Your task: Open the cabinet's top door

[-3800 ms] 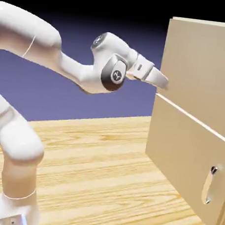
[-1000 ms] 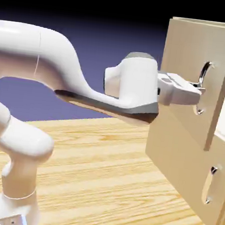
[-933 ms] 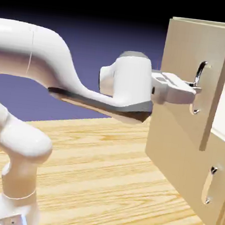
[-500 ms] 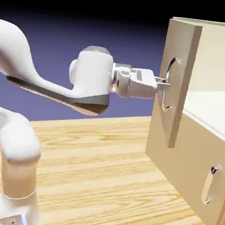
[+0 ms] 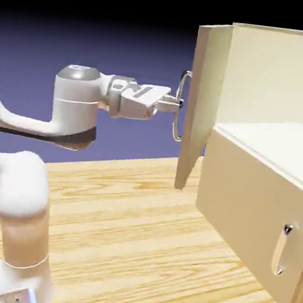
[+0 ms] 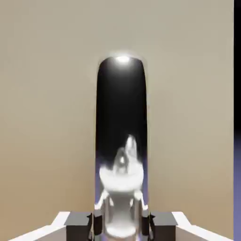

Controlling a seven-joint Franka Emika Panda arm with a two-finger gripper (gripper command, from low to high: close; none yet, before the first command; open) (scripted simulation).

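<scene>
In the exterior view, the claw (image 5: 178, 105) reaches level from the white arm (image 5: 75, 102) and is clenched on the silver handle (image 5: 179, 107) of the top door (image 5: 203, 106). The door stands swung wide out from the cabinet (image 5: 265, 168), seen nearly edge-on just beyond the claw, with the handle on the face turned toward the arm. Behind the door the cabinet's pale inside is open to view. The lower panel (image 5: 245, 226) sits closed below and past the claw, its small handle (image 5: 280, 249) well apart from it. The wooden table (image 5: 129, 245) lies beneath.

In the hand view, the handle (image 6: 121, 155) fills the middle as a tall shiny bar running up from between the two grey fingertips (image 6: 79, 221), which press its sides. The door's beige face (image 6: 47, 108) spreads behind it on both sides.
</scene>
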